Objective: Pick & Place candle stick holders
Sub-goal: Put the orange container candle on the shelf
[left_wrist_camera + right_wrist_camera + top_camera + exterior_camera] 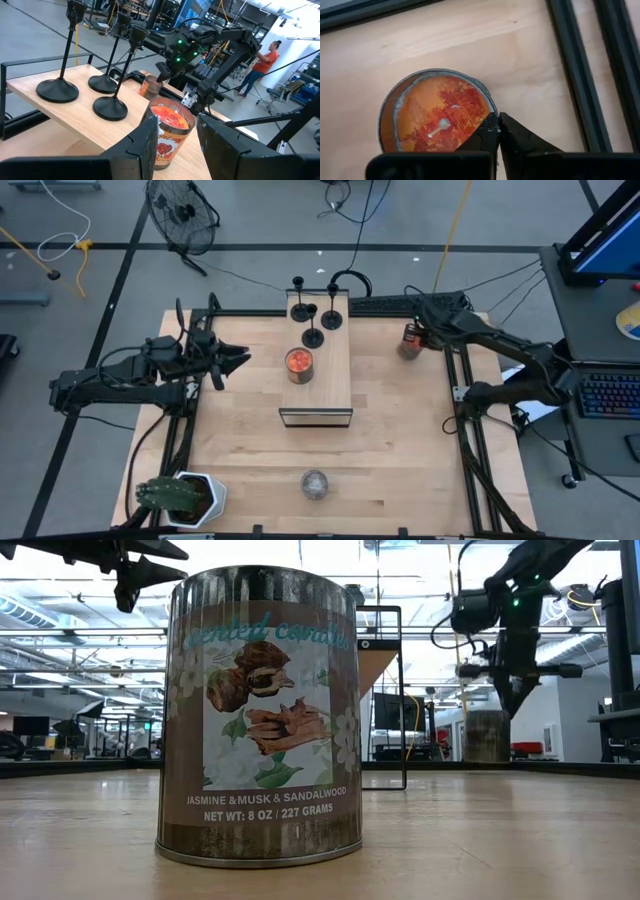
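All three candle stick holders (pixel 313 337) stand on the raised board (pixel 318 385) near your table's (pixel 400 460) far edge, none moved off, it seems. Right gripper (pixel 498 131) has its jaws closed on a jar's (pixel 409 340) rim; left gripper (pixel 177 137) waits, jaws parted and empty, at the left edge.

Three candle stick holders (pixel 312 320) crowd the raised shelf's (pixel 330 385) far end, a candle jar (pixel 299 364) just before them (shelf's near end bare); open desk (pixel 390 450) lies either side.
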`<state>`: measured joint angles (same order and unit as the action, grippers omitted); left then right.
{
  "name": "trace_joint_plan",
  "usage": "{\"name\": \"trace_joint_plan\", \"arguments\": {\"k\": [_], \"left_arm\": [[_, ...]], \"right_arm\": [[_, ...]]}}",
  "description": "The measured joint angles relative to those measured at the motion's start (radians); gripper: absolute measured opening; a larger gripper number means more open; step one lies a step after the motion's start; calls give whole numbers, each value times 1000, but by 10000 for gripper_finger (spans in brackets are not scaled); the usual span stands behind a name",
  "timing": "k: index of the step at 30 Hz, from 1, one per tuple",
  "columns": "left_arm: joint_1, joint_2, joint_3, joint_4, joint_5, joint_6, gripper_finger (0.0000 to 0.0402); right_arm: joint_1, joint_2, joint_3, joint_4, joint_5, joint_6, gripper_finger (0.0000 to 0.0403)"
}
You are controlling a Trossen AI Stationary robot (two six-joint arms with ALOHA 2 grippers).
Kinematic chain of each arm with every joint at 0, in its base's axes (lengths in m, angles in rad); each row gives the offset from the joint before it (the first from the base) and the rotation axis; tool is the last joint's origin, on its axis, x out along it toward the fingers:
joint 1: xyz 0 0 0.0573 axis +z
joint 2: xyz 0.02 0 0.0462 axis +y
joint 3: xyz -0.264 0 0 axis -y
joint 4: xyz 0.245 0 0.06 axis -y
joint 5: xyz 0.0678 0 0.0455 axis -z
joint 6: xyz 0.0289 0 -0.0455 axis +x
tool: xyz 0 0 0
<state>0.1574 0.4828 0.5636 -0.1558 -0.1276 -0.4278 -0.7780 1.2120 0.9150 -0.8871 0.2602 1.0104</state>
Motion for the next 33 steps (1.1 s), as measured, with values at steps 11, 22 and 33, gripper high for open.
{"name": "trace_joint_plan", "arguments": {"k": [11,22,33], "left_arm": [[0,1,0,-1,-4,35,143],[0,1,0,-1,-4,33,143],[0,1,0,0,-7,-1,143]], "right_arm": [[101,-147,0,-37,-106,-148,0],[264,-235,1,30,-161,-189,0],[363,-253,92,151,-211,-287,0]]}}
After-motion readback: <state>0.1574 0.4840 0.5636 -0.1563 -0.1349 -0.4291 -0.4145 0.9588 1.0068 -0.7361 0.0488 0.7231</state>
